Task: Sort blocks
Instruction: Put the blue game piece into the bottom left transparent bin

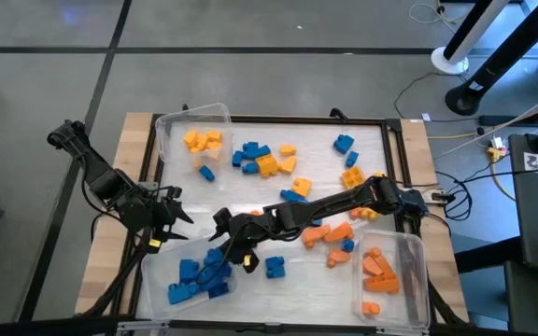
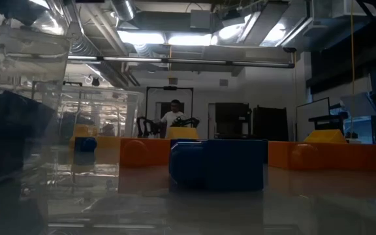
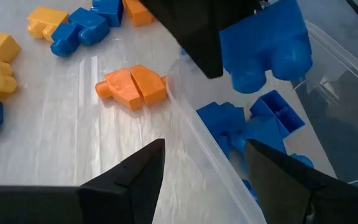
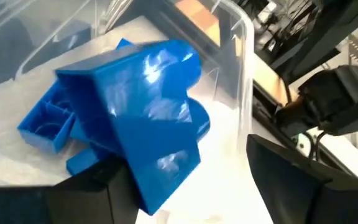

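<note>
My right gripper [image 1: 229,243] reaches across the table over the clear near-left bin [image 1: 157,280], which holds several blue blocks [image 1: 199,275]. Its fingers stand wide apart, open, in the right wrist view [image 4: 182,160]. One blue block [image 4: 135,106] sits tilted between them, close to one finger, above the blue blocks in the bin. The left wrist view shows that same block [image 3: 266,43] in the air above the bin. My left gripper [image 3: 207,180] hovers open over the bin's rim [image 3: 197,134], with nothing in it. Loose blue, orange and yellow blocks lie mid-table. My right gripper is open around the blue block. The block's side [image 3: 225,43] lies right beside one dark finger [image 3: 191,31]; whether they touch I cannot tell. A clear gap shows between the block and the other finger [image 4: 303,180]. The fingers slant down from the table's right.
A far-left bin [image 1: 166,126] holds yellow blocks, a near-right bin [image 1: 414,271] orange ones. An orange block [image 3: 132,87] lies just outside the blue bin's wall. In the low view a blue block [image 2: 217,163] stands in front; a person [image 2: 173,117] is far behind.
</note>
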`<action>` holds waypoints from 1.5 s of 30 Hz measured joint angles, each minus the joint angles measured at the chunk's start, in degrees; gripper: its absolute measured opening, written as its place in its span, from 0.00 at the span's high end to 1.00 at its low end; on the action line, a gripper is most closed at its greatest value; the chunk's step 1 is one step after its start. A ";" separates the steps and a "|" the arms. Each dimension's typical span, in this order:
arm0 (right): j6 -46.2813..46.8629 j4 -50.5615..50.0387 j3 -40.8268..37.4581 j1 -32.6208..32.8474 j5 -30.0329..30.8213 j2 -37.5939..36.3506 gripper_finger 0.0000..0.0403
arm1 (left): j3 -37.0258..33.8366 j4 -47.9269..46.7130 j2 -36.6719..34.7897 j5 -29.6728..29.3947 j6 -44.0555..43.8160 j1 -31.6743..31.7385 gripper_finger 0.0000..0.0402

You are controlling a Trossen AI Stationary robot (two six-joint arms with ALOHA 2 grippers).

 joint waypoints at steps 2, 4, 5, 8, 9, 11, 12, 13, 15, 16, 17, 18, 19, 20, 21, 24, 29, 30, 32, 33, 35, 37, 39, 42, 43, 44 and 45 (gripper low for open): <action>-0.09 -1.69 0.00 0.01 0.00 -0.60 0.34 | 0.00 -0.03 0.00 0.00 0.00 0.00 0.48; -0.17 -2.70 0.00 0.02 -0.02 -0.64 0.34 | 0.00 -0.02 0.00 0.00 0.00 -0.01 0.48; -0.20 -3.25 0.00 0.02 -0.02 -0.64 0.34 | 0.00 -0.03 0.00 0.00 0.00 0.00 0.48; -0.44 -3.06 0.00 0.02 -0.07 -0.64 0.34 | 0.00 -0.02 0.00 0.01 0.50 0.00 0.48; -1.12 -3.02 0.00 0.02 -0.08 -0.64 0.34 | 0.00 -0.02 0.00 0.01 0.87 -0.01 0.48; -2.61 -3.60 0.00 0.02 -0.15 -0.64 0.34 | 0.00 -0.02 0.00 0.00 1.05 0.00 0.48; -3.18 -3.78 0.00 0.02 -0.13 -0.77 0.34 | 0.00 -0.01 0.00 0.00 1.07 0.00 0.48; -4.03 -4.48 0.00 0.02 -0.13 -1.22 0.34 | 0.00 -0.02 0.00 0.00 1.08 0.00 0.48; -5.70 -5.71 0.00 0.04 -0.05 -2.21 0.34 | 0.00 0.00 0.00 0.00 1.43 0.00 0.48; -6.03 -6.62 0.00 0.04 0.52 -2.94 0.34 | 0.00 0.10 0.00 0.00 1.79 0.00 0.48; -6.11 -7.56 0.00 0.04 1.39 -3.61 0.34 | 0.00 0.12 0.01 0.00 2.46 0.00 0.48; -6.12 -8.06 0.00 0.04 2.72 -4.48 0.34 | 0.00 0.30 0.00 -0.01 3.16 0.00 0.48; -6.14 -9.25 0.00 0.04 4.27 -5.27 0.34 | 0.00 0.54 0.00 0.00 3.87 0.00 0.48; -6.13 -10.16 0.00 0.04 6.11 -6.13 0.34 | 0.00 0.56 0.00 -0.01 4.46 -0.02 0.48; -6.15 -11.25 0.00 0.04 8.15 -7.05 0.34 | 0.00 0.59 0.00 -0.02 4.52 -0.01 0.48; -6.15 -14.73 0.07 0.03 14.03 -8.94 0.34 | 0.00 0.57 0.02 0.00 4.48 0.00 0.48; -6.01 -22.16 0.07 0.02 18.68 -11.16 0.34 | 0.00 0.27 0.17 -0.01 1.53 -0.02 0.48; -5.72 -23.59 0.07 0.02 19.39 -11.32 0.34 | 0.00 0.09 0.20 -0.02 1.49 0.00 0.48; -5.58 -26.66 0.05 0.02 20.60 -11.60 0.34 | 0.00 -0.14 0.20 -0.65 3.01 0.00 0.48; -5.50 -28.10 0.02 0.02 21.09 -11.64 0.34 | 0.00 -0.16 0.27 -1.65 3.85 -0.02 0.48; -4.02 -30.17 0.02 -0.08 21.99 -11.67 0.34 | 0.00 -0.54 0.40 -4.36 4.94 0.25 0.48; -2.45 -32.99 0.02 -0.38 22.20 -11.70 0.34 | 0.00 -0.85 0.39 -5.57 6.20 1.44 0.48; -1.09 -35.92 0.02 -0.79 21.99 -11.70 0.34 | 0.00 -1.79 0.39 -5.59 7.70 3.46 0.48; 0.63 -39.48 0.02 -1.57 22.06 -11.70 0.34 | 0.00 -2.24 0.39 -5.56 9.64 7.65 0.48; 1.10 -40.36 0.02 -1.88 21.98 -11.70 0.34 | 0.00 -2.45 0.39 -5.28 10.71 9.30 0.48; 1.59 -40.82 0.02 -2.18 21.95 -11.70 0.34 | 0.00 -2.72 0.39 -4.43 11.93 11.04 0.48; 1.80 -41.18 0.02 -2.46 21.93 -11.70 0.34 | 0.00 -2.99 0.39 -3.14 13.24 12.85 0.48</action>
